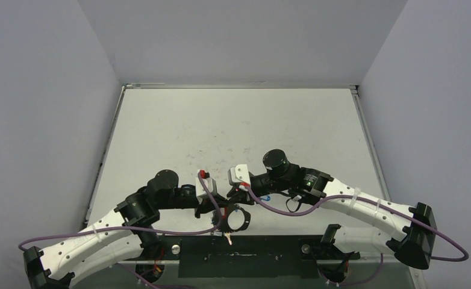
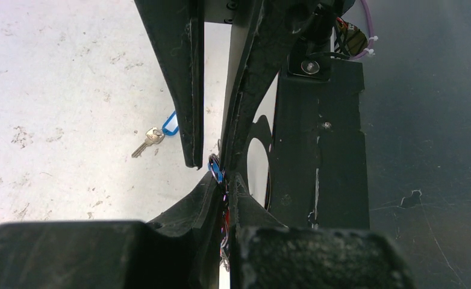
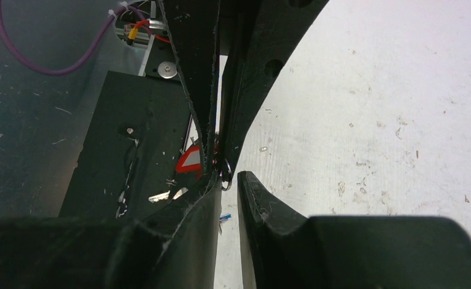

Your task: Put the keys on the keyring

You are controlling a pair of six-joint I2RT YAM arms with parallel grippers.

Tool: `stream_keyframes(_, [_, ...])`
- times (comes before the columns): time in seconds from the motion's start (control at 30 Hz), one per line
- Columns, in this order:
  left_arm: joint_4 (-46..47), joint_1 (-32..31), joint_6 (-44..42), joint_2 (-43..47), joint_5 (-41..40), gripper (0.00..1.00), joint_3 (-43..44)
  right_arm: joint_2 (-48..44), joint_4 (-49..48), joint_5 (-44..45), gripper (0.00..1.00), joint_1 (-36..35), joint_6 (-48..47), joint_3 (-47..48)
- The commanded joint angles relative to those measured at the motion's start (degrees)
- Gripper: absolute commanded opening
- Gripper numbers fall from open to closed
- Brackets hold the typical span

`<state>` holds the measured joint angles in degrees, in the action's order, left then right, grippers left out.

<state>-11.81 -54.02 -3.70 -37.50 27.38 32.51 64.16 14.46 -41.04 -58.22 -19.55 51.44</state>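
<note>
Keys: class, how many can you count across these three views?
3. One blue-tagged key lies on the table and another is at the grippers; the red-tagged key shows against the black base plate. Others may be hidden.

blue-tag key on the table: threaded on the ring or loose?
Loose. In the left wrist view the blue-tagged key lies flat on the table by itself, with no ring seen through it.

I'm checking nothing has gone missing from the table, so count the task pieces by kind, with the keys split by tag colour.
Key with blue tag: 2
Key with red tag: 1
Keyring: 1
Total: 4
</note>
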Motion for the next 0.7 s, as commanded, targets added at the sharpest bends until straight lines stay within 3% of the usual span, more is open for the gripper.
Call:
stream_keyframes(0.0, [4.45,-0.09,0.09,1.10,1.47,0.00,1.78,0.82,-2.06,-2.48,0.18,-0.23,-0.41,2.69])
stream_keyframes(0.2, [4.55,-0.12,0.11,1.19,1.36,0.00,1.46,0.86,-3.93,-4.09,0.14,-0.23,1.03,2.27])
stream_keyframes(0.3, [4.60,-0.12,0.10,1.20,1.24,0.00,1.33,0.79,-7.30,-5.07,0.00,-0.23,2.79,1.43])
stream_keyframes(0.5, [3.72,-0.12,0.05,2.45,-0.83,0.00,1.32,0.69,-8.74,-3.98,0.00,-0.23,5.60,0.46])
stream_keyframes(0.6, [3.10,-0.12,0.31,4.42,-3.17,0.27,1.28,-0.93,-10.54,-1.01,0.00,-0.23,7.90,-0.94])
stream_keyframes(0.67, [3.07,-0.12,0.45,6.31,-4.90,0.34,1.01,-2.80,-13.45,1.61,0.00,-0.15,10.21,-2.72])
